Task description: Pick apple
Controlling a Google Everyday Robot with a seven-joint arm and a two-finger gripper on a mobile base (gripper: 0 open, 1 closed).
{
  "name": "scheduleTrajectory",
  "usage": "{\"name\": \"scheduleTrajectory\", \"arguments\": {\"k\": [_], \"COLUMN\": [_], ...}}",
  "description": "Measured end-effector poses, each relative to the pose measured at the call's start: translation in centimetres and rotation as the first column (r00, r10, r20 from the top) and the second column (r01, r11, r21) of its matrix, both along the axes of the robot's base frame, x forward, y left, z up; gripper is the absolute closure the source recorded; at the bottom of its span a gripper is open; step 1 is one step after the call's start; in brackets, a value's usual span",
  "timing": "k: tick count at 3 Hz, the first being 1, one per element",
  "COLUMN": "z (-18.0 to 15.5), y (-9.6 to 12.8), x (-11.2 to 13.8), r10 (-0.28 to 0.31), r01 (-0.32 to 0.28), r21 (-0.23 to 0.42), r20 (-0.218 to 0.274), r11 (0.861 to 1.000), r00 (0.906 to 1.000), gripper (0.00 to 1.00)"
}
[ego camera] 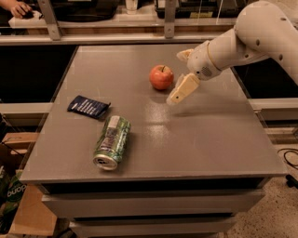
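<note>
The apple (161, 77) is small, round and red-orange with a short dark stem. It sits upright on the grey table (209, 130), at the middle rear. My gripper (176, 77) is just to the right of the apple, low over the table. It is open, with one cream finger (182, 88) on the near side and the other finger (184, 54) on the far side. The fingers are not around the apple; a small gap shows between it and them. The white arm comes in from the upper right.
A green can (111, 142) lies on its side at the front left of the table. A dark blue packet (88, 106) lies flat at the left. A shelf rail runs behind the table, with a person's hand (17, 8) at the top left. A cardboard box (28, 214) stands on the floor at the lower left.
</note>
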State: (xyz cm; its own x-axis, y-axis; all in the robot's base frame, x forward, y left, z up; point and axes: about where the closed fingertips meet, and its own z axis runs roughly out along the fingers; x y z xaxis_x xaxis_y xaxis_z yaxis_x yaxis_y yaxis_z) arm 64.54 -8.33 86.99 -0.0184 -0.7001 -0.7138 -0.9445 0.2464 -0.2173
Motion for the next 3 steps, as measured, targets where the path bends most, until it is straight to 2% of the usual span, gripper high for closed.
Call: {"name": "scheduleTrajectory", "arguments": {"k": [2, 3], "z": [-0.7, -0.8], "y": [0.5, 1.0], "x": [1.6, 2.0], "r10": [0.004, 0.017], "r01": [-0.003, -0.016], "r21": [0.031, 0.045], "r20": [-0.021, -0.029], "r11": [1.0, 0.999], "r00": [0.9998, 0.9994], "gripper": [0.0, 0.17]}}
